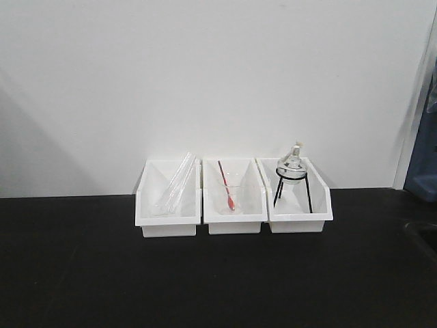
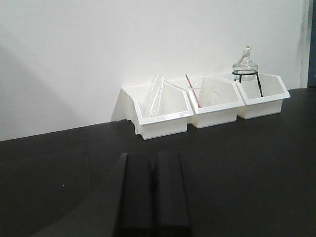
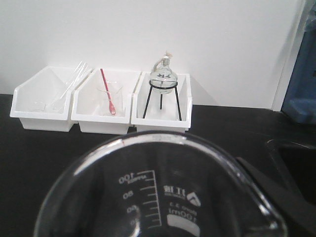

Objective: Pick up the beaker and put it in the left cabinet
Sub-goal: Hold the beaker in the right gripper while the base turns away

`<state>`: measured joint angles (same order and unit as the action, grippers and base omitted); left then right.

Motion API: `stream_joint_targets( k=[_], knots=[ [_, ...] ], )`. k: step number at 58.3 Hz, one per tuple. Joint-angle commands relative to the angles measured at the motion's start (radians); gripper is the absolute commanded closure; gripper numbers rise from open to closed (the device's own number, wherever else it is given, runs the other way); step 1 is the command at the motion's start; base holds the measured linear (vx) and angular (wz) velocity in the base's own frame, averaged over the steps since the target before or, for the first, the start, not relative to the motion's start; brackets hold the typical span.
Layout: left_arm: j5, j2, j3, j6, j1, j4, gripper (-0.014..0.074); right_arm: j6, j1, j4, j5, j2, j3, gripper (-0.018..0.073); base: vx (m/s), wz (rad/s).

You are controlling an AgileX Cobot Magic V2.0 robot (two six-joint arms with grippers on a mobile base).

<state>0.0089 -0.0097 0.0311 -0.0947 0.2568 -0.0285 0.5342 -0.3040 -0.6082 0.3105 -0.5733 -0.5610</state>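
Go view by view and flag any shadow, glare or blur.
Exterior front-facing view: a soft grey shadow falls on the wall at left. Left wrist view: the left tool is a dark, featureless blur at the bottom. Right wrist view: the beaker looms close, its rim soft with glare streaks and its print mirrored.

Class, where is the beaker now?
The beaker fills the bottom of the right wrist view, close to the camera, with the three white bins behind it; the front view does not show it.
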Motion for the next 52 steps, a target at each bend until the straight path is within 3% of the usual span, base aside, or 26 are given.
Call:
stream_joint_targets(
  k=[1,31,52],
  knots=[
    [-0.084,-0.019,0.016,0.003,0.004,-0.008,0.0596,-0.009,0.0,-0.026,-0.063,0.001,-0.029,0.0565,0.0,0.0],
    [-0.084,-0.019,0.016,0.003,0.004,-0.008,0.0596,-0.009,0.0,-0.025,-0.063,0.001,-0.029,0.0565,-0.02,0.07],
    [-0.084,-0.019,0.016,0.003,0.004,-0.008,0.0596,-0.009,0.0,-0.025,-0.063,0.001,-0.029,0.0565,-0.12,0.45]
  ],
)
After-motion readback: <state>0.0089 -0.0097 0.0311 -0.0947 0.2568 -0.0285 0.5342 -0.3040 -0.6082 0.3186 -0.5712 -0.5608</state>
